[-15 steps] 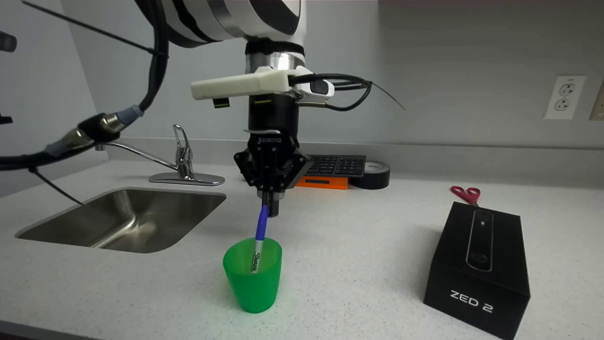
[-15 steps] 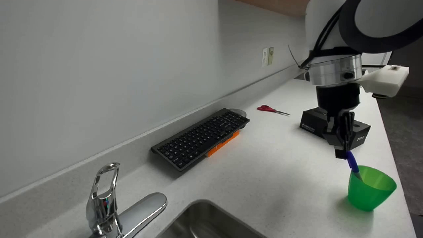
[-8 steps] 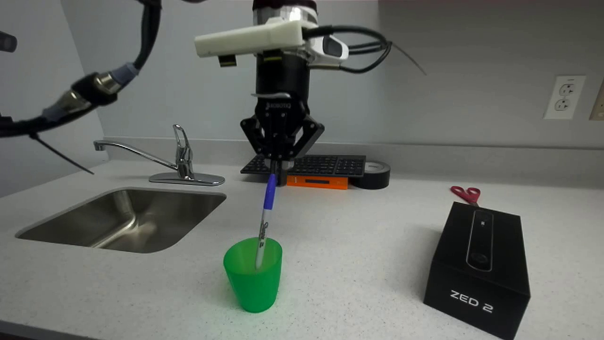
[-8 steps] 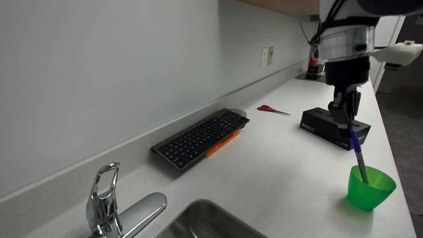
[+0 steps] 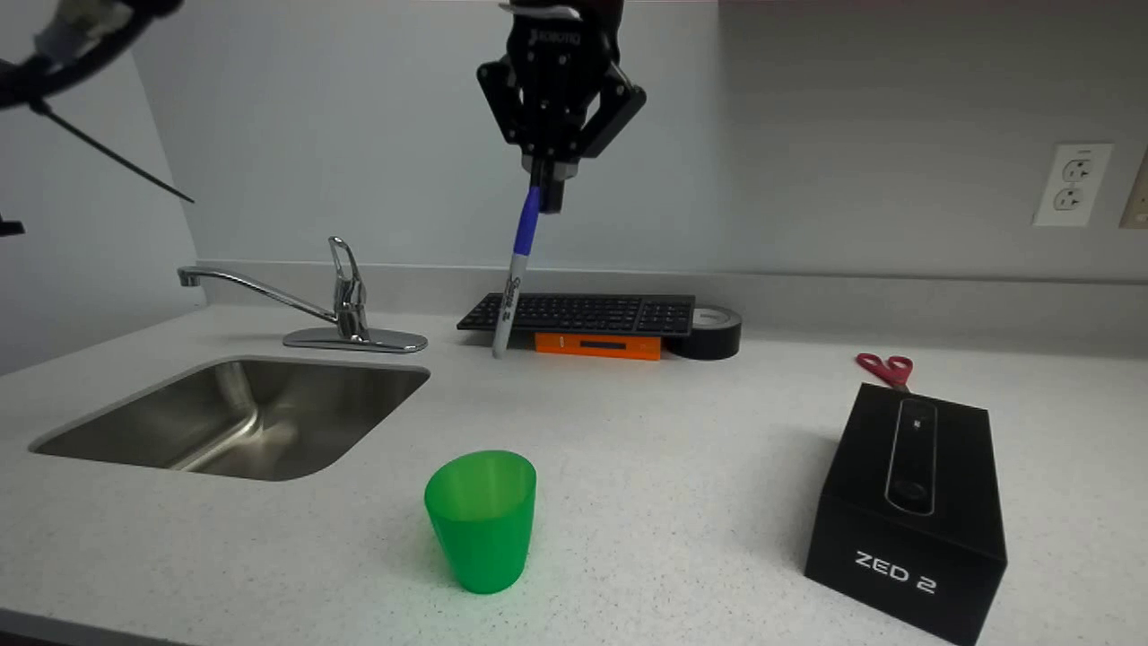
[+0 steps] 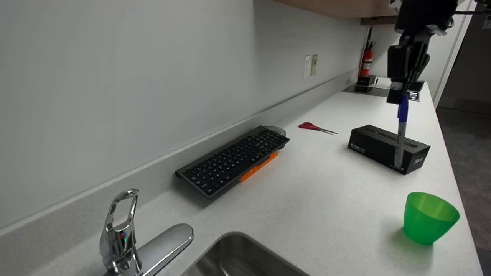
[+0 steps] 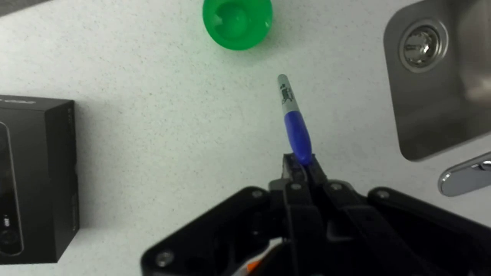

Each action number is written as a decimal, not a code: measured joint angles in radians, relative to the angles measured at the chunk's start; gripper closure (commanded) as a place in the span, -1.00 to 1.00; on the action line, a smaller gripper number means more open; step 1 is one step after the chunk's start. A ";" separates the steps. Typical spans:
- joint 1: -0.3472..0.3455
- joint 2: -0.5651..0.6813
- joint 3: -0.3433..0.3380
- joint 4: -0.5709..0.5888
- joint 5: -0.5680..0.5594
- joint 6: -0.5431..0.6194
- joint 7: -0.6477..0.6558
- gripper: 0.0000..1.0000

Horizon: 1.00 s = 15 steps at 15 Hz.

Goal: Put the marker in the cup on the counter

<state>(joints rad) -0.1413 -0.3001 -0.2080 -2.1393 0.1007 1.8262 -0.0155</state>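
High above the counter [image 5: 673,467], the claw [image 5: 544,187] downward, in a tight pinch on the tilted marker [image 5: 516,269].

Has lifted the blue-capped Sharpie marker [image 5: 517,271] clear of the green plastic cup [image 5: 482,529], raising the Robotiq gripper [image 5: 544,186] to the top centre in an exterior view.

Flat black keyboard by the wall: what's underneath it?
Beneath the keyboard, a flat orange item shows its front; a round black tape roll sticks out past one end. Anything deeper underneath is covered.
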 measured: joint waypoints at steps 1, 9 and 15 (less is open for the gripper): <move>0.003 0.004 0.011 0.000 0.026 0.033 0.011 0.98; 0.083 0.187 0.172 -0.079 0.113 0.400 0.164 0.98; 0.102 0.314 0.214 -0.131 0.027 0.694 0.302 0.98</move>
<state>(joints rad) -0.0398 0.0140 0.0056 -2.2700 0.1276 2.5202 0.2870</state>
